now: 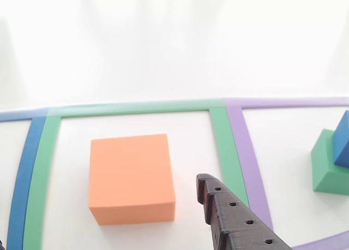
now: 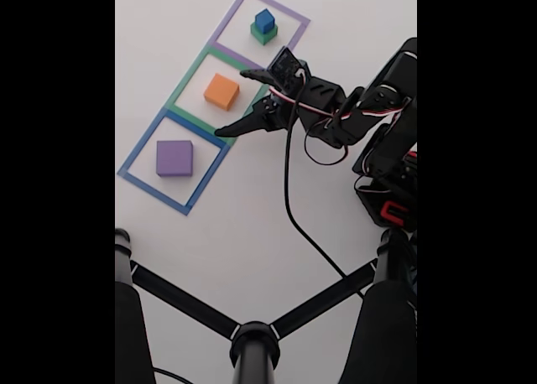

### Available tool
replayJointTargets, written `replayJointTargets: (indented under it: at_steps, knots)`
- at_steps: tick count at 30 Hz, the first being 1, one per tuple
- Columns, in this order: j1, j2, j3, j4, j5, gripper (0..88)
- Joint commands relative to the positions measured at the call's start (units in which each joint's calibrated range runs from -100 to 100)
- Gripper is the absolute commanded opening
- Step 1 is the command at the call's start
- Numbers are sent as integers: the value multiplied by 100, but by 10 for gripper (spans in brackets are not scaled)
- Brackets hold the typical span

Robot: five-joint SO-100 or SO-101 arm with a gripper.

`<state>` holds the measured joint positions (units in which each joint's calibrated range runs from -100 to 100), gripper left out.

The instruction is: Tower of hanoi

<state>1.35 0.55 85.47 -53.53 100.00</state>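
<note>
We've got the gripper (image 2: 233, 103) spread wide open, empty, just beside the orange block (image 2: 221, 91) in the green square (image 2: 186, 89). Blue cube (image 2: 265, 20) sits on the green block (image 2: 263, 35) in the purple square (image 2: 295, 18), purple block (image 2: 174, 158) in the blue one (image 2: 140, 149).

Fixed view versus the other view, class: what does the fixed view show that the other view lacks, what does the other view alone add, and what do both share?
The fixed view alone shows the purple block in the blue taped square, the whole arm, its cable and the open tool.

The other view alone gives a close look at one holed tool finger.

Both share the orange block in the green square, and the blue cube on the green block.
</note>
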Motion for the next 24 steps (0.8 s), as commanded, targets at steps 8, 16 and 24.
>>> replayJointTargets:
  at_steps: [8, 16, 24]
  knots:
    - [59, 530, -418, -592, 0, 482]
    - [14, 1235, -927, -762, 0, 482]
    - [-9, 1564, -1027, -818, 0, 473]
